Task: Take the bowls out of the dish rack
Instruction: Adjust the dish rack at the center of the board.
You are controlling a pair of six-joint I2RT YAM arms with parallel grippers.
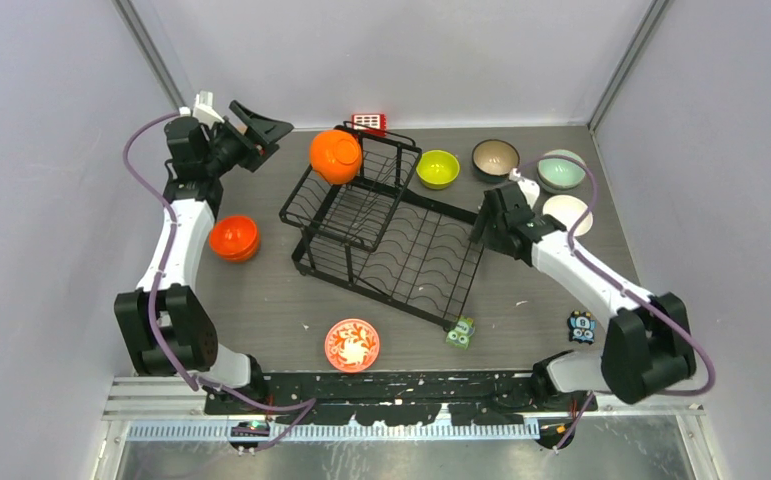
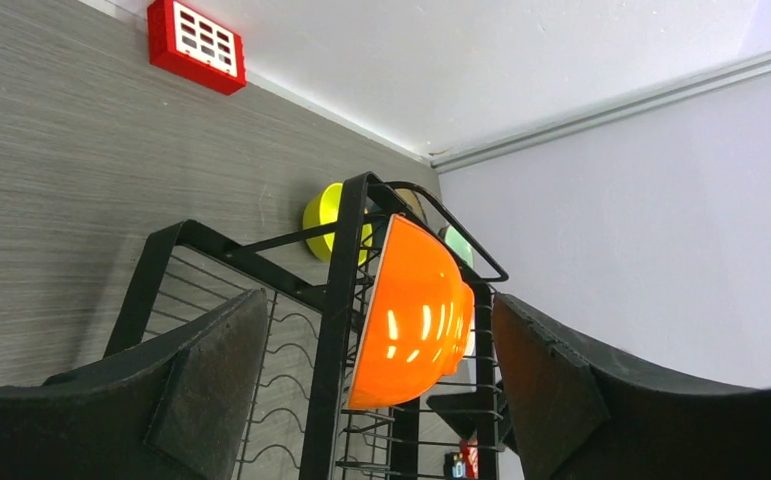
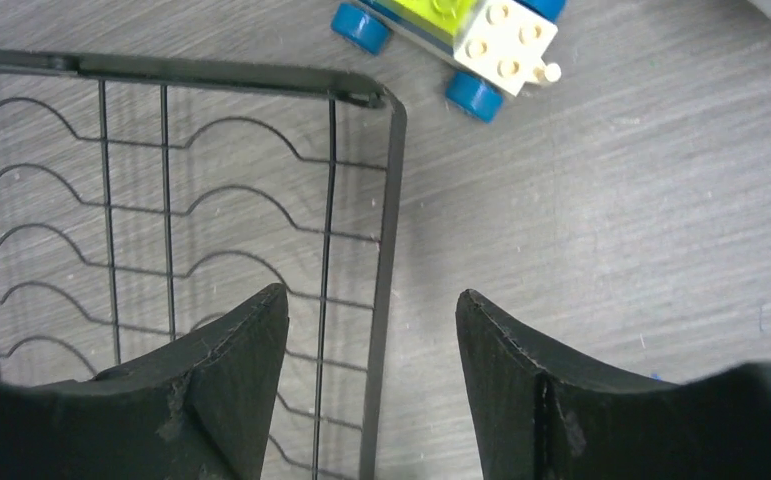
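The black wire dish rack [image 1: 391, 235] stands mid-table. One orange bowl [image 1: 336, 155] rests on edge in its raised far section. My left gripper [image 1: 273, 140] is open, just left of that bowl and apart from it. In the left wrist view the orange bowl [image 2: 411, 310] shows between the spread fingers, behind a rack [image 2: 346, 300] post. My right gripper [image 1: 481, 228] is open over the rack's right rim [image 3: 386, 230], holding nothing. On the table sit stacked orange bowls [image 1: 233, 238] and lime [image 1: 438, 168], brown [image 1: 495, 157], mint [image 1: 562, 168], white [image 1: 567, 213] and red floral [image 1: 352, 344] bowls.
A red gridded block [image 1: 368, 123] lies behind the rack by the back wall. A toy block car [image 1: 460, 332] sits at the rack's near right corner, and a small toy figure [image 1: 582, 326] lies by my right arm. Walls close in on three sides.
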